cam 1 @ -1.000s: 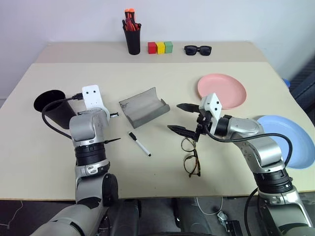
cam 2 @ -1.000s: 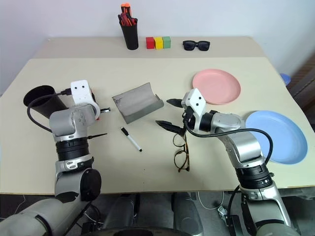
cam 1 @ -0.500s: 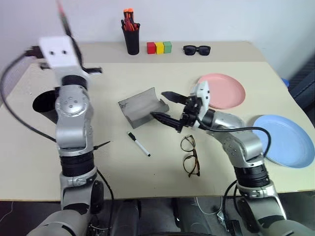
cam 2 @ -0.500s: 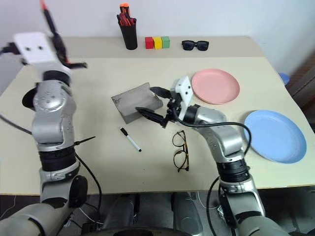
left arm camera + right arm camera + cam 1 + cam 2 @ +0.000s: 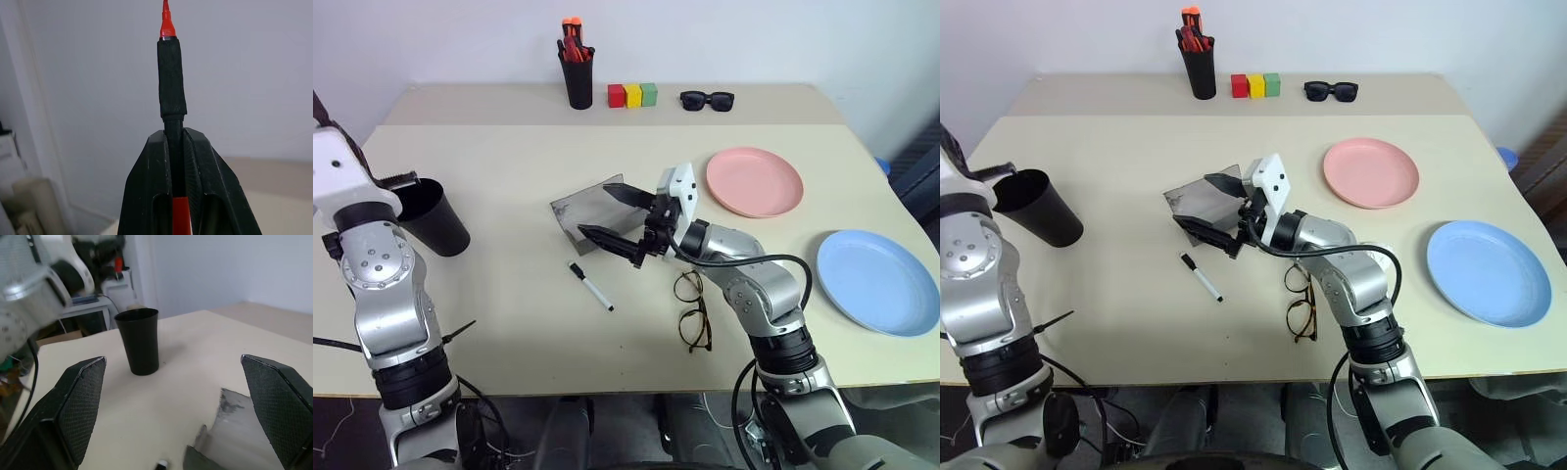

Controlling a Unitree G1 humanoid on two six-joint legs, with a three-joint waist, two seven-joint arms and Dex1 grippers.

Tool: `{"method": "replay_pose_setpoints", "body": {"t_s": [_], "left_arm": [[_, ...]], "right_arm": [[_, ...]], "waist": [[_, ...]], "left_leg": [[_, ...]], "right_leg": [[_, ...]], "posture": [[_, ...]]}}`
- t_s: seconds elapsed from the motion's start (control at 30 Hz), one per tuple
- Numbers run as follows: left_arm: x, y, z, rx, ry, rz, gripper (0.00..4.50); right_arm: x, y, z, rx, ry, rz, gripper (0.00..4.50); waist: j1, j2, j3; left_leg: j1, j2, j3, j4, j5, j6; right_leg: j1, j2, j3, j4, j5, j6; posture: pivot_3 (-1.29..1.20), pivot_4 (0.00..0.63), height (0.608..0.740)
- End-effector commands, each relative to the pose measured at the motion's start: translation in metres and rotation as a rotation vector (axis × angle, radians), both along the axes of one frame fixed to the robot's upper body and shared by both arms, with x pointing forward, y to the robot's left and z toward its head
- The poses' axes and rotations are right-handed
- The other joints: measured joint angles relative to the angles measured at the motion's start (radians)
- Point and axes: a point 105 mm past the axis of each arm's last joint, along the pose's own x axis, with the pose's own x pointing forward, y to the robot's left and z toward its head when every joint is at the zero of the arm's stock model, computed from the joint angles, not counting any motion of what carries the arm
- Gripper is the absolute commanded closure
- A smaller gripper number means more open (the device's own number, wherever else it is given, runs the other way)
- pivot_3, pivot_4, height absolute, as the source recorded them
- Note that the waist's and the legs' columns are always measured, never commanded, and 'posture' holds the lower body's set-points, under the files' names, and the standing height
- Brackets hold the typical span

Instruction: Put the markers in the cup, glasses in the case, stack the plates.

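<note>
Our left fingers (image 5: 178, 161) clamp a slim black-bodied marker with red ends (image 5: 171, 78), pointing upward. Our right fingers (image 5: 615, 215) spread wide over the grey hard-shell case (image 5: 587, 211), lid open. The white marker with black cap (image 5: 590, 286) lies on the beige counter (image 5: 509, 284), near the tortoiseshell-framed round glasses (image 5: 693, 311).
</note>
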Motion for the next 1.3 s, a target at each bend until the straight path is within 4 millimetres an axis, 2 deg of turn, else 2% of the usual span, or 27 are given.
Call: {"method": "replay_pose_setpoints", "body": {"t_s": [0.03,0.1,0.37,0.73,0.83,0.93,1.13,1.2,1.3], "left_arm": [[-0.004,-0.004,-0.004,-0.003,-0.029,-0.007,4.47],[0.000,-0.006,-0.016,-0.024,-0.011,-0.024,4.47],[0.004,-0.006,-0.041,-0.039,0.035,-0.022,4.47],[0.009,-0.005,-0.059,-0.051,0.072,-0.026,4.47],[0.010,-0.005,-0.061,-0.056,0.076,-0.022,3.27],[0.010,-0.005,-0.062,-0.056,0.077,-0.019,1.80],[0.008,-0.005,-0.060,-0.066,0.059,-0.012,1.80],[0.005,-0.009,-0.047,-0.059,-0.005,-0.031,1.80],[0.008,-0.024,-0.024,-0.040,-0.067,-0.137,1.80]], "right_arm": [[-0.009,0.009,0.015,0.034,-0.047,0.051,0.00],[-0.010,0.010,0.016,0.036,-0.046,0.056,0.00],[-0.012,0.011,0.016,0.035,-0.046,0.063,0.00],[-0.015,0.013,0.013,0.023,-0.047,0.087,0.00],[-0.016,0.014,0.012,0.018,-0.048,0.091,0.00],[-0.017,0.014,0.012,0.017,-0.048,0.093,0.00],[-0.018,0.015,0.012,0.017,-0.048,0.096,0.00],[-0.018,0.014,0.013,0.016,-0.048,0.094,0.00],[-0.016,0.009,0.013,0.005,-0.057,0.085,0.00]], "waist": [[0.000,0.000,0.000],[0.000,0.000,0.000],[-0.002,0.000,0.000],[-0.001,0.000,0.000],[-0.001,0.000,0.000],[-0.001,0.000,0.000],[-0.001,0.000,0.000],[-0.001,0.000,0.000],[-0.001,0.000,0.000]], "left_leg": [[0.000,0.000,0.000,0.000,0.000,0.000],[0.000,0.000,0.000,0.000,0.000,0.000],[0.001,0.000,0.000,-0.001,0.000,0.000],[0.001,0.000,0.000,0.000,0.000,0.000],[0.001,0.000,0.000,-0.001,0.000,0.000],[0.001,0.000,0.000,-0.001,0.000,0.000],[0.001,0.000,0.000,-0.001,0.000,0.000],[0.001,0.000,0.000,-0.001,0.000,0.000],[0.001,0.000,0.000,-0.001,0.000,0.000]], "right_leg": [[0.000,0.000,0.000,0.000,0.000,0.000],[0.000,0.000,0.000,0.000,0.000,0.000],[0.000,0.000,0.000,0.000,0.000,0.000],[0.000,0.000,0.000,0.000,0.000,0.000],[0.000,0.000,0.000,0.000,0.000,0.000],[0.000,0.000,0.000,0.000,0.000,0.000],[0.000,0.000,0.000,0.000,0.000,0.000],[0.000,0.000,0.000,0.000,0.000,0.000],[0.000,0.000,0.000,0.000,0.000,0.000]], "posture": [[0.00,0.150,0.740],[0.00,0.150,0.740],[0.00,0.150,0.740],[0.00,0.150,0.740],[0.00,0.150,0.740],[0.00,0.150,0.740],[0.00,0.150,0.740],[0.00,0.150,0.740],[0.00,0.150,0.740]]}}
